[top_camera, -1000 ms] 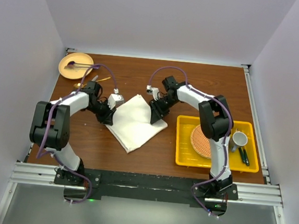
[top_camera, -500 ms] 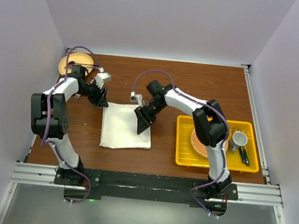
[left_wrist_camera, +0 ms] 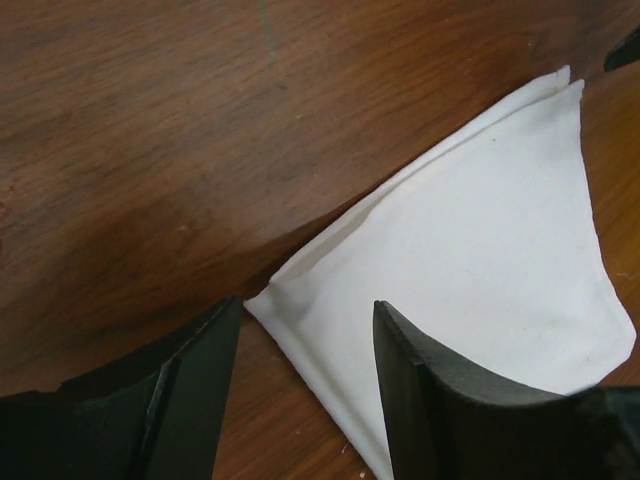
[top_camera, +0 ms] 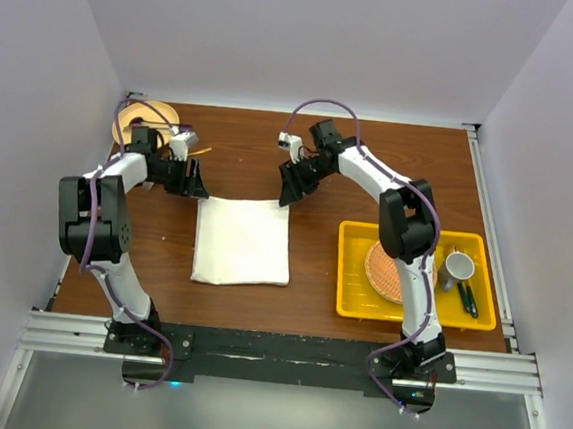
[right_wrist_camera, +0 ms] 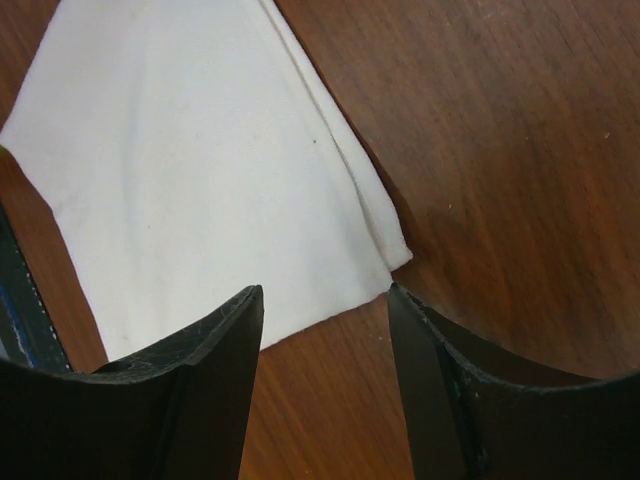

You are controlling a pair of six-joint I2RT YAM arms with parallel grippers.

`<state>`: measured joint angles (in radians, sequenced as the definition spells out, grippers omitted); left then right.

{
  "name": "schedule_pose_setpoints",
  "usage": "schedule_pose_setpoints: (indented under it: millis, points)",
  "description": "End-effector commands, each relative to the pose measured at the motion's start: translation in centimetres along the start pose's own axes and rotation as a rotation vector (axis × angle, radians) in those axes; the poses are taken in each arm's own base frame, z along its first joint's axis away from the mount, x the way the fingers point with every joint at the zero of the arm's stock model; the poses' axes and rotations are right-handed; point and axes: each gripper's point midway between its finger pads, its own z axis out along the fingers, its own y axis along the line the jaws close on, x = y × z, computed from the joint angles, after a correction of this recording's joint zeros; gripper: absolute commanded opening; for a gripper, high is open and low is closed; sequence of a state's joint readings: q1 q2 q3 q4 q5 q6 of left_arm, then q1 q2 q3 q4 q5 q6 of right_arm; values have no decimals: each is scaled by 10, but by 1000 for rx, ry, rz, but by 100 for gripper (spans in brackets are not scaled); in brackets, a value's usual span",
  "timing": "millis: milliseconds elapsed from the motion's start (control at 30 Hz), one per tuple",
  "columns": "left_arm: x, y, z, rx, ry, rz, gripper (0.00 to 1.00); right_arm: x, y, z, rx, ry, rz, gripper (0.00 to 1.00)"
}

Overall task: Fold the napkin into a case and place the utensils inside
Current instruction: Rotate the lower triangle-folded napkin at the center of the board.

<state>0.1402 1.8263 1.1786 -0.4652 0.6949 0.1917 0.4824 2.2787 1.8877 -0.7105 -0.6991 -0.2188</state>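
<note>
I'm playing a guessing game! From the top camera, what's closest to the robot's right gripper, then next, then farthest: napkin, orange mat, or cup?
From the right gripper:
1. napkin, right by it, mid-table.
2. orange mat, in the yellow tray, left part.
3. cup, farther right in the tray.

A dark brown wooden counter with visible grain is enclosed on three sides by plain pale walls of a faint lilac tint: a back wall, a left wall and a right wall. A silver metal rail is fitted along the counter's right edge, and a wider aluminium frame is laid across its near edge. Below that, a grey surface is seen. The scene is evenly lit, and soft reflections are cast on the wood.
</note>
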Motion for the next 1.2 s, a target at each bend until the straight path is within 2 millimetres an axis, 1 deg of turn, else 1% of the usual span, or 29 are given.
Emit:
schedule_pose_setpoints:
  millis: [0,167,267,333,400,500,533,567,600,633,667,733,767,867,900,967,1000,1033,1100,1133,1167]
  points:
    - [-1,15,6,-30,0,-100,60,-16,4,0,-1,-39,-50,56]
    - [10,13,18,30,49,-163,60,1,-2,13,-14,-6,-21,56]
    - [13,14,23,41,58,-193,59,10,-7,20,-14,15,-4,55]
    - [11,14,25,49,52,-202,56,15,-11,24,-8,29,-4,54]
    - [5,9,25,78,29,-194,52,22,-17,30,-4,47,-1,54]
    - [-6,5,23,109,-7,-155,47,26,-27,35,20,64,-4,53]
    - [-10,3,22,121,-18,-141,45,24,-29,35,28,65,-12,53]
    - [-11,2,22,131,-23,-130,38,25,-31,37,32,68,-15,53]
    - [-12,1,22,139,-24,-118,35,26,-32,37,34,72,-14,53]
    - [-14,-1,20,145,-29,-86,32,23,-32,36,37,68,-19,52]
    - [-16,-2,18,156,-35,-66,26,23,-32,36,35,69,-26,53]
    - [-17,-5,14,161,-44,2,21,19,-32,31,37,64,-34,53]
    - [-17,-8,13,172,-49,22,16,16,-30,29,33,61,-43,54]
    - [-16,-15,7,205,-60,116,11,8,-24,18,12,41,-34,58]
    - [-14,-18,5,214,-67,179,10,1,-19,10,-10,24,-30,61]
    - [-10,-21,1,226,-68,243,6,-3,-14,2,-29,17,-22,66]
    - [-6,-24,-1,233,-77,319,6,-10,-11,-4,-35,2,-37,71]
    - [-3,-28,-3,250,-80,351,4,-12,-10,-8,-36,-2,-67,74]
    - [2,-33,-6,269,-93,467,3,-18,-5,-12,-46,-21,-100,84]
    - [4,-39,-8,294,-106,498,2,-23,-4,-16,-44,-35,-130,85]
    - [5,-41,-8,307,-115,533,2,-27,-4,-15,-46,-49,-152,86]
